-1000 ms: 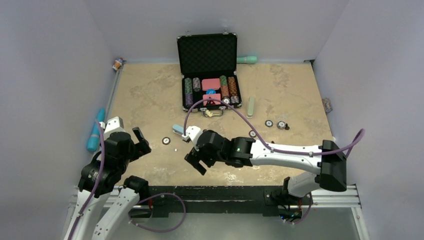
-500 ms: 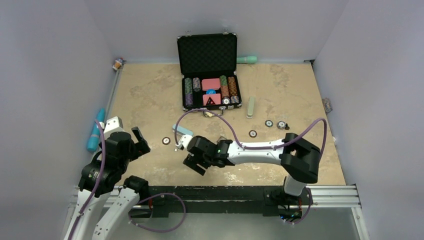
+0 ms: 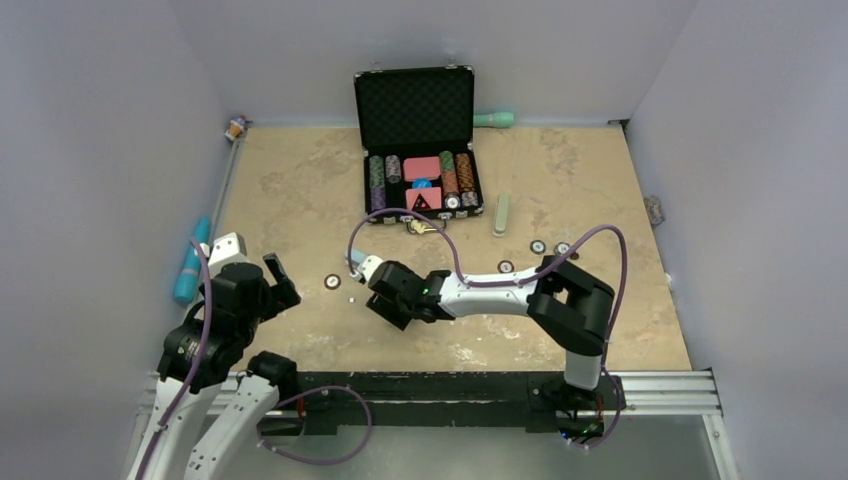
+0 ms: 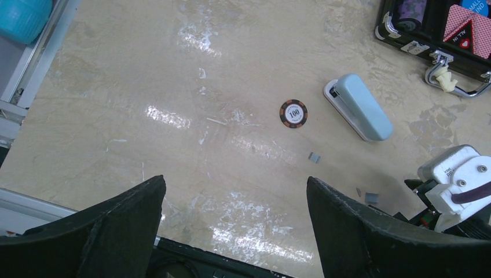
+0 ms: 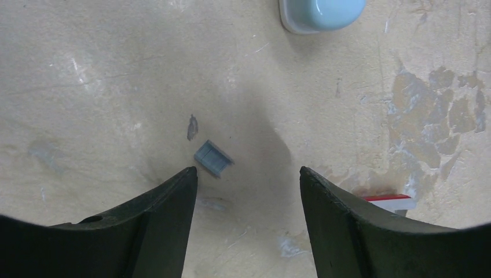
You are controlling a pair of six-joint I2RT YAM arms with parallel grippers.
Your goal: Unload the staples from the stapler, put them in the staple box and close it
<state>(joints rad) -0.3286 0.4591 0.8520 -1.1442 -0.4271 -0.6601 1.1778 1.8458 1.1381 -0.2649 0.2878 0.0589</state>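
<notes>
The pale blue stapler (image 4: 358, 107) lies shut on the table, and its end shows at the top of the right wrist view (image 5: 321, 13). One short grey strip of staples (image 5: 213, 158) lies just ahead of my right gripper's (image 5: 248, 171) left fingertip, touching nothing. The gripper is open and empty, low over the table just near of the stapler (image 3: 354, 259). A second strip of staples (image 4: 314, 157) lies between the stapler and my left gripper (image 4: 234, 180). The left gripper is wide open and empty, held back at the left (image 3: 275, 285).
A poker chip (image 4: 293, 113) lies left of the stapler. The open black chip case (image 3: 420, 185) stands behind, with a pale green bar (image 3: 500, 213) and three loose chips (image 3: 538, 246) to its right. A teal object (image 3: 190, 262) lies past the table's left edge.
My right arm has moved down and a little forward towards the stapler, folding its elbow, and its jaws have narrowed while staying open. The left arm has barely moved.
</notes>
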